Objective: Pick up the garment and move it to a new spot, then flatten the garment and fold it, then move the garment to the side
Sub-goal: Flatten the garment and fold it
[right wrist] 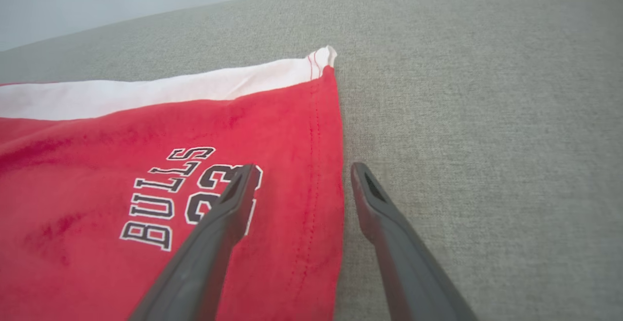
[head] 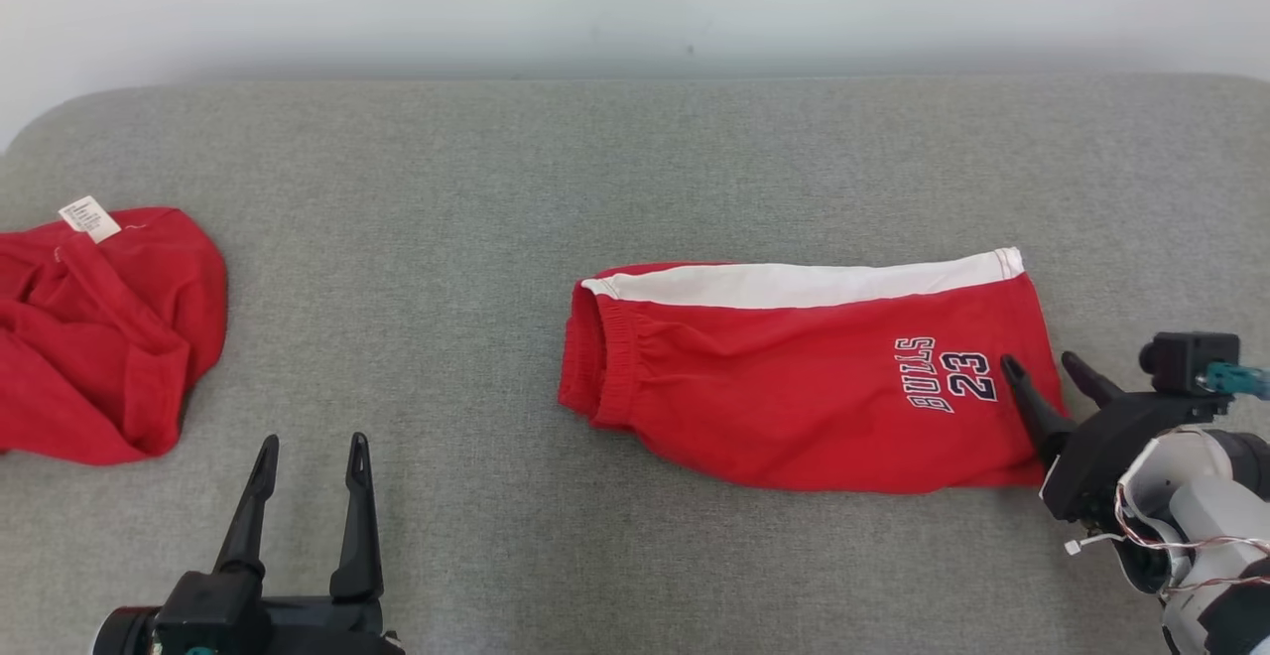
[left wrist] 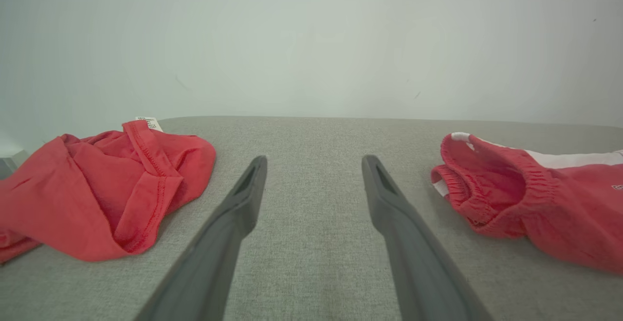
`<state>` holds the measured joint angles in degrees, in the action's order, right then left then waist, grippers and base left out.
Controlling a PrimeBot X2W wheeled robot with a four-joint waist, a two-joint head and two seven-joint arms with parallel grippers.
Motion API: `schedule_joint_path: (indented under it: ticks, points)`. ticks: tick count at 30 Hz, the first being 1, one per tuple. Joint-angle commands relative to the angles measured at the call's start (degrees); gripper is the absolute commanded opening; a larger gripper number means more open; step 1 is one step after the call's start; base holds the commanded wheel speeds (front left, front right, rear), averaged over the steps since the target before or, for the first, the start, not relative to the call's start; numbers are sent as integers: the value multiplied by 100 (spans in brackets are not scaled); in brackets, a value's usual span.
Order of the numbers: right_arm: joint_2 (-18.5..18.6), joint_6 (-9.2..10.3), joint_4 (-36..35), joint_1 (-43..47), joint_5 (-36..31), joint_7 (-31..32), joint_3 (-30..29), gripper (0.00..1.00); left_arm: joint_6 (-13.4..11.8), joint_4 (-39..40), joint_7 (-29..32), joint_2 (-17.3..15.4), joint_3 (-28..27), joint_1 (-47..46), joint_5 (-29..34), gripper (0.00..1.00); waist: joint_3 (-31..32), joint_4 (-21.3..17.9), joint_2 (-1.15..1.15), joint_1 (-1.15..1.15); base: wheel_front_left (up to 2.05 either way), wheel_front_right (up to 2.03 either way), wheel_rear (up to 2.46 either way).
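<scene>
The garment is a pair of red shorts with a white side stripe and "BULLS 23" print, lying folded lengthwise on the grey surface right of centre. Its elastic waistband faces left. My right gripper hovers open over the shorts' right hem, one finger above the cloth and one above the grey fabric, holding nothing. My left gripper stands open at the lower left over bare surface, between the two red pieces, with nothing between its fingers.
A second red garment with a white label lies crumpled at the far left edge. The grey padded surface ends at a pale wall behind. Bare grey fabric lies between the two garments.
</scene>
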<state>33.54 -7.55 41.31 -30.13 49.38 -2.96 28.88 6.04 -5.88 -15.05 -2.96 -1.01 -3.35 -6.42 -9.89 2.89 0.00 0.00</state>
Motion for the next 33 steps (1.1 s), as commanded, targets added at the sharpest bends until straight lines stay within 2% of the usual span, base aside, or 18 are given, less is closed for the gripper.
schedule_joint_path:
  ticks: [1,9,10,11,12,17,22,27,29,33]
  points:
    - [-92,13,156,-87,-156,132,34,100,1,5,-19,10,3,-4,44,100,-7,67,0,0,0,0,0]
    - [-356,13,772,-281,-400,599,49,100,-50,0,-19,10,60,-15,-63,100,-59,213,0,0,0,0,0]
    - [-401,12,772,-259,-374,664,84,68,-64,2,-19,11,64,-2,-69,100,-62,221,0,0,0,0,0]
    - [-449,10,763,-227,-317,725,106,25,-77,3,-19,11,59,13,-74,100,-62,221,0,0,0,0,0]
    - [-478,5,740,-210,-267,755,110,0,-85,4,-19,11,53,28,-82,100,-61,218,0,0,0,0,0]
    - [-399,6,752,-243,-205,792,113,0,-82,-39,-19,11,2,49,-91,100,-28,186,0,0,0,0,0]
    - [-7,19,1007,-325,-265,603,-44,0,-142,8,-19,12,63,83,-91,100,60,149,0,0,0,0,0]
    - [192,14,1123,-366,-217,454,-169,0,-119,35,-19,9,-29,120,-111,100,100,72,0,0,0,0,0]
    - [278,14,996,-394,-175,401,-160,0,-132,55,-19,10,-14,150,-92,100,101,25,0,0,0,0,0]
    - [160,14,457,-410,-130,349,-84,0,-189,96,-19,9,-19,244,-79,100,121,-106,0,0,0,0,0]
